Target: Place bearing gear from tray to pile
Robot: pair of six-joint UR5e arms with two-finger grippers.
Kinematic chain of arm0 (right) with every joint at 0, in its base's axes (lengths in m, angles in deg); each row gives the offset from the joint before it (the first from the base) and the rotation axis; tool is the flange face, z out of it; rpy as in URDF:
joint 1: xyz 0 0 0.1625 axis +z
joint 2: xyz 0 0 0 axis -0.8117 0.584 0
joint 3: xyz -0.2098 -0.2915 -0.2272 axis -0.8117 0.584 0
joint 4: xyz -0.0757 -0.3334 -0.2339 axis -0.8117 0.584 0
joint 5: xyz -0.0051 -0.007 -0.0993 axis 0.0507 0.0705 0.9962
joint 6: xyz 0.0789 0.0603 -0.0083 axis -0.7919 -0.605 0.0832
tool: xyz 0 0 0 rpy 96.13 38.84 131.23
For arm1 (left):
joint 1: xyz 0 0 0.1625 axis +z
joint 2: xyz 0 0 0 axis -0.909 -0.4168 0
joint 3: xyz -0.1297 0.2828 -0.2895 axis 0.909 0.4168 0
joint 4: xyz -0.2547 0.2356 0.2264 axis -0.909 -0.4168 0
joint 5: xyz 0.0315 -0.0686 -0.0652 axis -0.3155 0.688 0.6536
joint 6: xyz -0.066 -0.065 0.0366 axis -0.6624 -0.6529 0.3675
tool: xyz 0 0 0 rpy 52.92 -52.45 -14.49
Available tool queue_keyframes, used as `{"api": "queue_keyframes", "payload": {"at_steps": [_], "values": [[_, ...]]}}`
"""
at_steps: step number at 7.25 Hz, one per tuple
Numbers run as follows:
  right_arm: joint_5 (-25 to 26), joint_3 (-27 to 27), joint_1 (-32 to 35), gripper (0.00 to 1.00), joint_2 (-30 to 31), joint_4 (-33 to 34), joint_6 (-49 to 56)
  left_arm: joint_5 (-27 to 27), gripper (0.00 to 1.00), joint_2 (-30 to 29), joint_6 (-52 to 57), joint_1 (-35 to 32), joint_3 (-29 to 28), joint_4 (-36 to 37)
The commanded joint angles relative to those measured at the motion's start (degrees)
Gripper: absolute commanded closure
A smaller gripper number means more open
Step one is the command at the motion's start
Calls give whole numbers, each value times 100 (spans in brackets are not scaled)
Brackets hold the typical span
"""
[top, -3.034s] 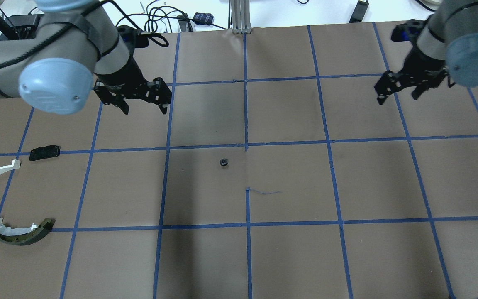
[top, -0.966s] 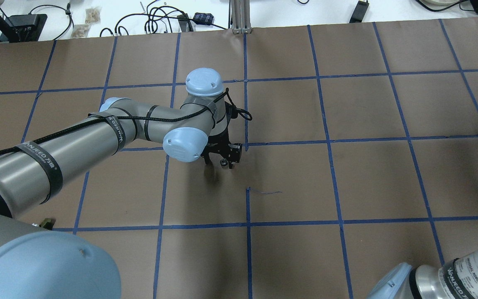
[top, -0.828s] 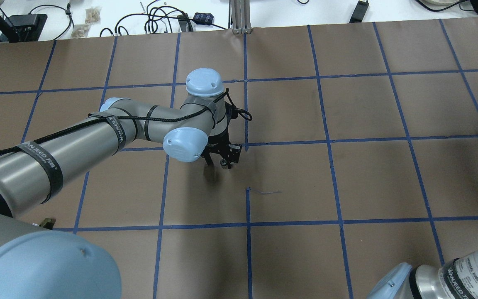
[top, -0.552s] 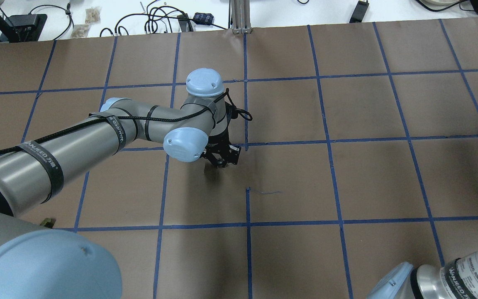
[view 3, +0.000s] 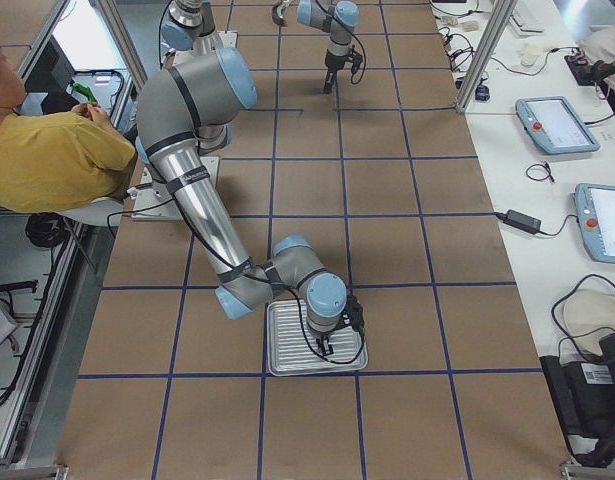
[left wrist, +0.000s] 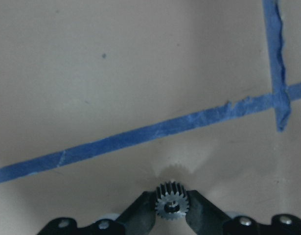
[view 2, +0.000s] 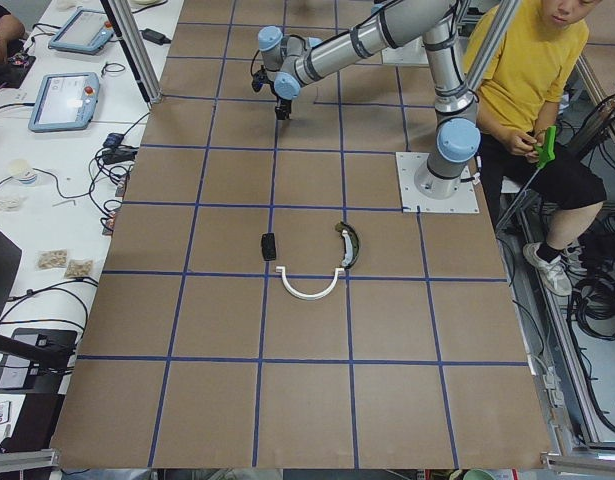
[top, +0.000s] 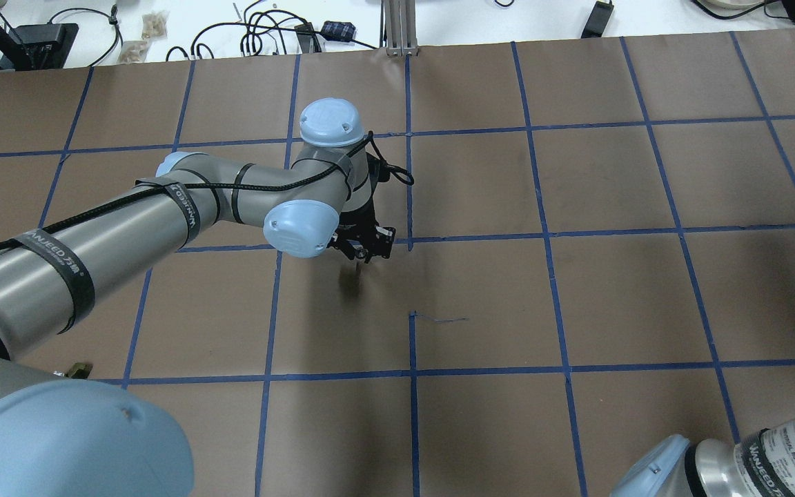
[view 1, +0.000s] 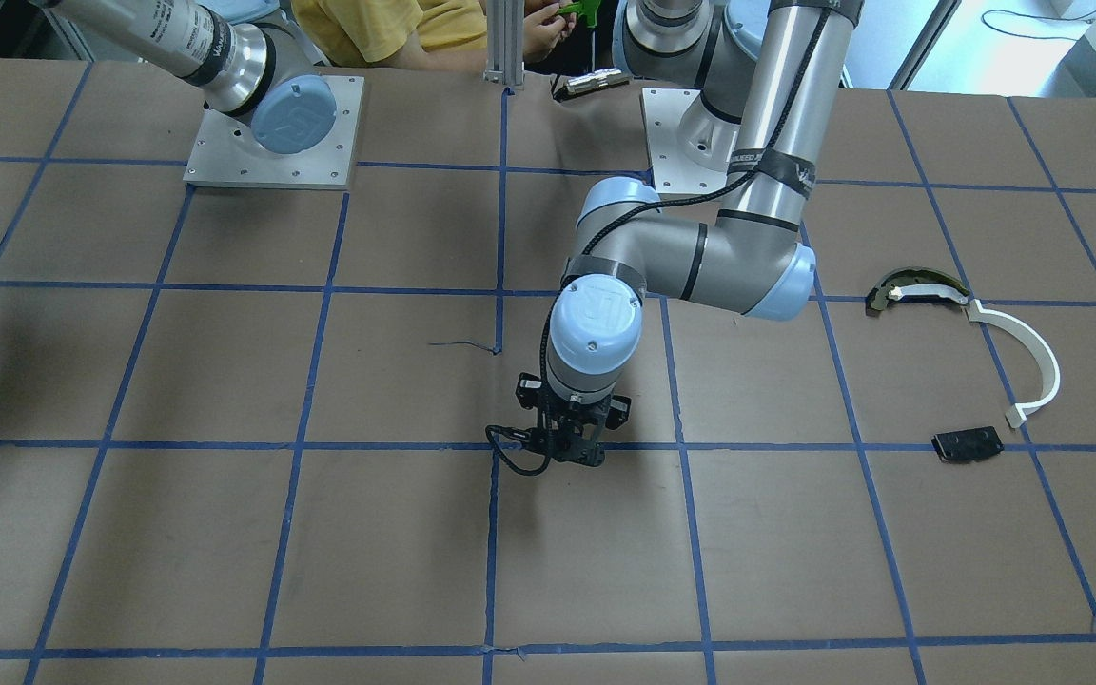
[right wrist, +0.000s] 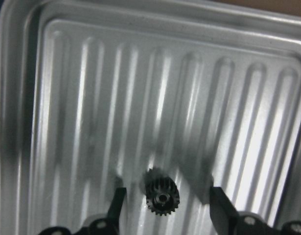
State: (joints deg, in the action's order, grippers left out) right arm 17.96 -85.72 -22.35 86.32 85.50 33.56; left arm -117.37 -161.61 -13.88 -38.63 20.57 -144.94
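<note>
My left gripper (left wrist: 171, 208) is shut on a small dark bearing gear (left wrist: 171, 200) and holds it just above the brown paper near the table's middle (top: 357, 257); it also shows in the front view (view 1: 562, 447). The pile lies apart toward the robot's left: a white curved strip (view 1: 1033, 357), a dark curved piece with a pale top (view 1: 914, 285) and a flat black plate (view 1: 967, 443). My right gripper (right wrist: 166, 196) is open low over the ribbed metal tray (right wrist: 140, 73), with a second small gear (right wrist: 161, 198) lying between its fingers.
The tray (view 3: 282, 340) lies at the table's right end under the right arm. Blue tape lines cross the paper (left wrist: 140, 134). A person in yellow (view 2: 532, 80) sits behind the robot bases. Cables and devices lie along the far edge (top: 266, 31).
My left arm came down to the gear at the table's middle, shut on it and has now lifted it off the paper. The right gripper has left the overhead view.
</note>
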Motion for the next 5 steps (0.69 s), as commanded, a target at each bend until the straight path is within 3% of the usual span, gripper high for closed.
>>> {"api": "queue_keyframes", "payload": {"at_steps": [1,3,5], "values": [[-25,9,-2,50,5,0,-1,-36,100,230,258,762,-390,-722],[-78,1,7,51,-4,26,-1,-192,100,537,1004,1738,-681,-1400],[-78,10,7,63,-4,26,-1,-764,100,635,2311,2939,-630,-1447]]}}
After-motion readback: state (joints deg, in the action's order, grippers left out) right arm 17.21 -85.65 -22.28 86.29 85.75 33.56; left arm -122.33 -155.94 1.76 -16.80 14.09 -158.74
